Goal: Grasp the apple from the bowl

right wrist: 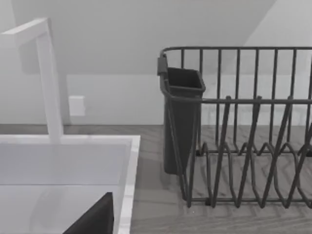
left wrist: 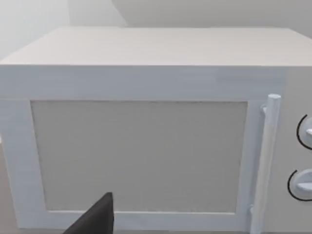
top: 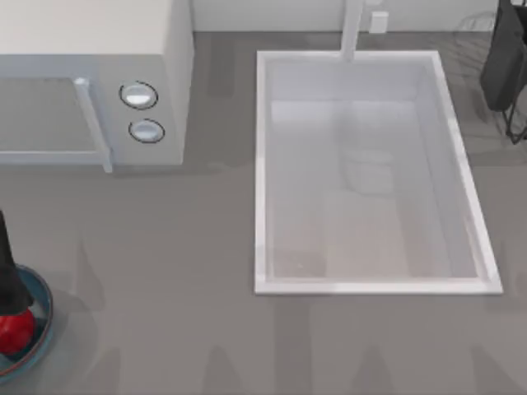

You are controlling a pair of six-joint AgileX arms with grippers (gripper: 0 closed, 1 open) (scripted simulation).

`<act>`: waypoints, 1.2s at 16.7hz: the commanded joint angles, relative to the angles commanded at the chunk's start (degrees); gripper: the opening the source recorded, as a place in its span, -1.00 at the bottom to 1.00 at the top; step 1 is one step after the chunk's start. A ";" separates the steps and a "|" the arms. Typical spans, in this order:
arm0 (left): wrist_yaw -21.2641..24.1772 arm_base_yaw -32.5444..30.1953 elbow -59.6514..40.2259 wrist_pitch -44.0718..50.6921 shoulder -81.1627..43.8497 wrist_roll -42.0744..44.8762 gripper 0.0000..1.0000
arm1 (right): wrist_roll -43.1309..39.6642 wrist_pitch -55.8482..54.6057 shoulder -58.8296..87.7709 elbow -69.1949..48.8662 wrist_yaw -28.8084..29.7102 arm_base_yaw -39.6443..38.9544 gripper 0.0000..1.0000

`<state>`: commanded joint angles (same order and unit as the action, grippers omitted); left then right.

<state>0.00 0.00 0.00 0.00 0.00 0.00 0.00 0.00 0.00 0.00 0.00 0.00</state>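
Fingers of the left gripper cannot be told apart or together; it hangs right over the apple, which sits in the bowl at the table's near left edge. Behind stands a microwave. The right arm is parked far right beside the sink.

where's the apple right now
In the top view the apple sits in the bowl at the table's lower left edge, under the left arm.
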 joint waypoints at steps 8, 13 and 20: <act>0.00 1.32 -12.50 14.10 -17.01 1.56 1.00 | 0.00 0.00 0.00 0.00 0.00 0.00 1.00; 0.00 3.01 -28.45 32.06 -41.53 3.55 1.00 | 0.00 0.00 0.00 0.00 0.00 0.00 1.00; 0.01 5.12 -48.47 54.78 -73.71 6.04 1.00 | 0.00 0.00 0.00 0.00 0.00 0.00 1.00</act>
<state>0.01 5.12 -48.47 54.78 -73.71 6.04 0.00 0.00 0.00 0.00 0.00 0.00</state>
